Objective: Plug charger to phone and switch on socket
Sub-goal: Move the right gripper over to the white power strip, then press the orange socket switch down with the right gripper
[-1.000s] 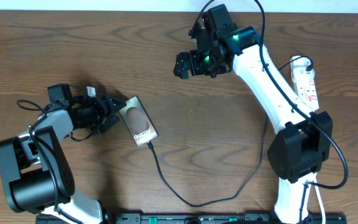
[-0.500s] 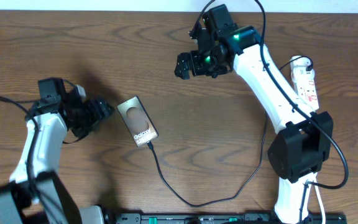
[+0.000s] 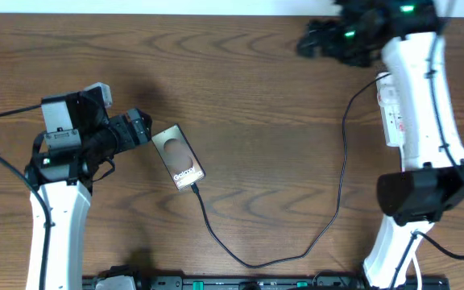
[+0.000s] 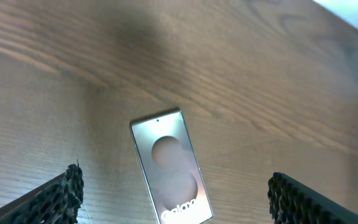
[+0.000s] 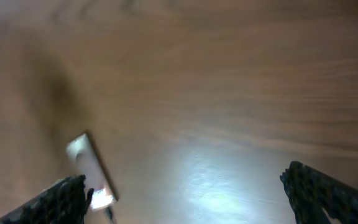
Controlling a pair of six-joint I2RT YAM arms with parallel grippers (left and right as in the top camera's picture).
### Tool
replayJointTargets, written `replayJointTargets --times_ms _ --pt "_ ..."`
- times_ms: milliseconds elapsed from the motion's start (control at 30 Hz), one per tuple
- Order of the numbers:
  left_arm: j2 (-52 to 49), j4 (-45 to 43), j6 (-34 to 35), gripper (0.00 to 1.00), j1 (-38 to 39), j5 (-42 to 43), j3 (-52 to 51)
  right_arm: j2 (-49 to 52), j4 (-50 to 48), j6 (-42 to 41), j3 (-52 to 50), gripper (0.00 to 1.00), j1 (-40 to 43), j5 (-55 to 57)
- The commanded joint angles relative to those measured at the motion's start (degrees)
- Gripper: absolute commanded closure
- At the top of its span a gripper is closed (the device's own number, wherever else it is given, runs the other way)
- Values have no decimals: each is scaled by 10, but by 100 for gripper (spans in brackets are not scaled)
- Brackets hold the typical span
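Left arm [image 3: 55, 185] has backed off the phone [image 3: 178, 157]. Left jaws have gone from part-closed to wide open and hold nothing; in the wrist view both fingers sit at the frame edges with the phone [image 4: 169, 165] clear between them. The phone hasn't shifted: it's flat on the bench [image 3: 256, 97], left of centre, with the charger [image 3: 344, 161] running from its near end, so I judge the plug is seated, though I can't see the tip itself. Right arm [image 3: 421, 97] is swinging from mid-bench up and to the right, its jaws at the back edge right of centre, not yet past the socket [image 3: 389, 121], which lies along the right side, partly under that arm. Right jaws are fully spread and empty. So I read the plug-in step as done and only the socket switch as left. I can't make out the switch's position from here.
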State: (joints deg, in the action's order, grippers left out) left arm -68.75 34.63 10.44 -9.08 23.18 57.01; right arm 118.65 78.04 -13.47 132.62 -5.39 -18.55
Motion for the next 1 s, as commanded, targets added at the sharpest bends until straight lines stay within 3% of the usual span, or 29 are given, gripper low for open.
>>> replayJointTargets --times_ms 0,167,467,700,967 --pt "10 1 -10 7 1 -10 9 -3 17 32 15 1 76 -7" --pt "9 1 -10 7 1 -10 9 -3 33 107 13 1 184 -61" --pt "9 1 -10 7 1 -10 9 0 31 171 -9 1 313 -58" --pt "9 1 -10 7 1 -10 9 34 54 290 -17 1 334 -62" --pt "9 1 -10 7 1 -10 9 120 47 309 -17 1 334 -73"
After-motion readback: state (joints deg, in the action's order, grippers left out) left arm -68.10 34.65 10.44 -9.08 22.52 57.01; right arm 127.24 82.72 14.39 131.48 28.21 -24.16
